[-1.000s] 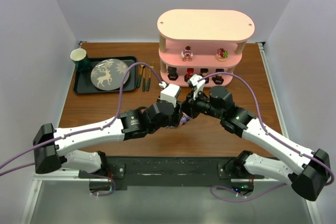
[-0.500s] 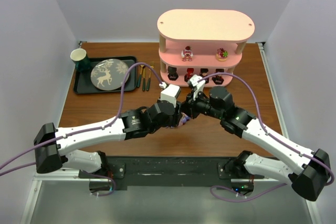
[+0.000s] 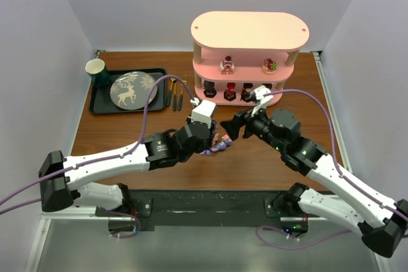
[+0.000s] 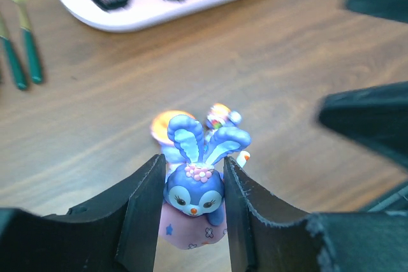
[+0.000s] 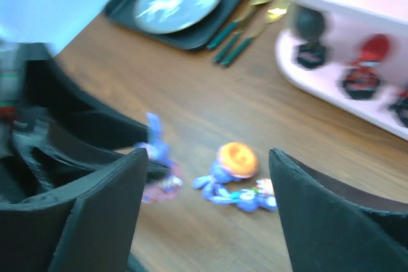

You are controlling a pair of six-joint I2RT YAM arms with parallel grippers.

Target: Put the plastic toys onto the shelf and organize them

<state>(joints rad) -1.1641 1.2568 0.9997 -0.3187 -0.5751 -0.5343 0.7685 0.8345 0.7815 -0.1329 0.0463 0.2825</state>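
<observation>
Bunny toy (image 4: pixel 193 197), blue, is clamped at lower centre of the left wrist view by the narrowed jaws of the left gripper (image 4: pixel 192 164), apparently for carriage to the shelf (image 3: pixel 250 30) at upper centre, while the right gripper (image 5: pixel 207 157) is held wide open, empty, over a second toy (image 5: pixel 237 183).
</observation>
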